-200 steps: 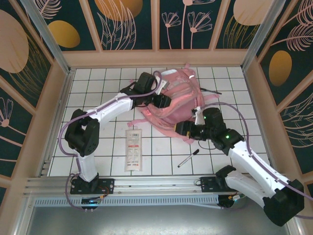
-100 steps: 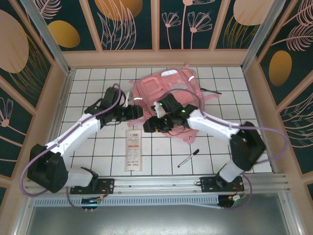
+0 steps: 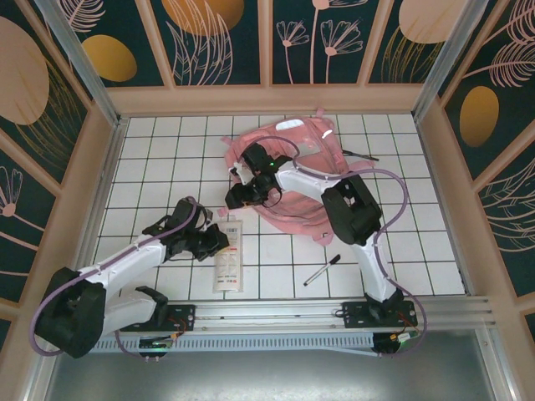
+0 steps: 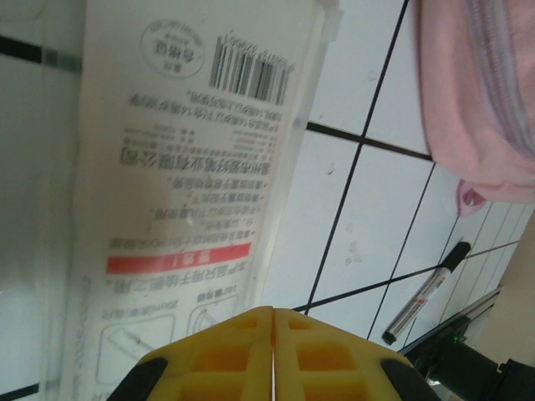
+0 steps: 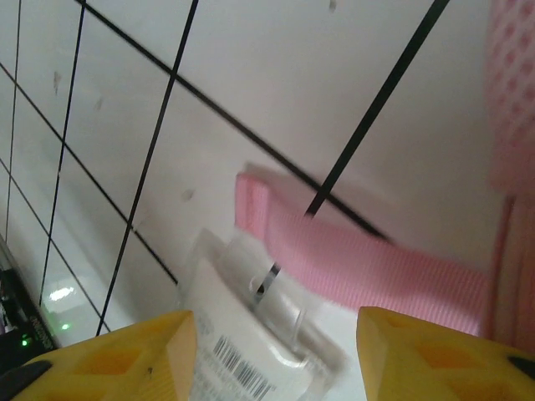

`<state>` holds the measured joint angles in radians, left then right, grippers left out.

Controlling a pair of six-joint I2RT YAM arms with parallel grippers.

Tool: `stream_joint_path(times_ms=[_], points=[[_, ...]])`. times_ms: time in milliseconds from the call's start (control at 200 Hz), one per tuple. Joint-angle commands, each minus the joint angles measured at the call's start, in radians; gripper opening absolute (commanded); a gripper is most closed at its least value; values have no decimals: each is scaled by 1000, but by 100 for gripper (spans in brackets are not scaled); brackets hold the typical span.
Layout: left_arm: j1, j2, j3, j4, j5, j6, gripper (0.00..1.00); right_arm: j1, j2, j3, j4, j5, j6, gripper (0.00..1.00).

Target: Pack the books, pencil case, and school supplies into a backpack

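At lower centre of the overhead frame, find the pencil case (image 3: 227,256) flat on the counter (image 3: 150,159), long axis top-to-bottom, just right of the closed, empty left fingers (image 4: 226,359), with the right fingers (image 5: 125,359) parted at its upper end.

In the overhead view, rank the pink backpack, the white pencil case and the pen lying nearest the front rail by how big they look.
1. pink backpack: largest by far.
2. white pencil case: clearly longer and wider than the pen.
3. pen: smallest, just a thin short line.
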<state>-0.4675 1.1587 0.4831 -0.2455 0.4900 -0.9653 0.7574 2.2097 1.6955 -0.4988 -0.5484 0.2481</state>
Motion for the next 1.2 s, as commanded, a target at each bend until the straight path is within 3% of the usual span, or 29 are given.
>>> stream_joint_path(times_ms=[0,105,285,520,641,711,806,926,1016,1136,1196], points=[[-2,36,-50,78,27,-56,5,3,57,74,-48,-24,-58,52],[-1,93,-97,92,26,-60,0,23,98,131,-126,-62,-90,47],[-2,123,-109,-2,-131,17,0,43,128,135,-194,-35,-142,47],[-1,136,-161,27,-119,31,0,86,192,185,-278,-42,-262,47],[-2,122,-165,24,-104,59,0,90,206,182,-273,-103,-309,46],[-2,116,-161,27,-102,72,0,87,207,182,-272,-156,-334,37],[-2,118,-148,18,-112,107,0,79,214,190,-287,-211,-364,30],[-3,124,-128,-9,-120,141,0,59,232,210,-331,-289,-381,13],[-2,121,-123,-12,-121,159,0,50,226,199,-329,-280,-384,0],[-2,112,-98,-20,-82,179,0,46,169,175,-298,-249,-356,0],[-2,72,-59,-28,-34,212,14,45,109,152,-256,-249,-318,0]])
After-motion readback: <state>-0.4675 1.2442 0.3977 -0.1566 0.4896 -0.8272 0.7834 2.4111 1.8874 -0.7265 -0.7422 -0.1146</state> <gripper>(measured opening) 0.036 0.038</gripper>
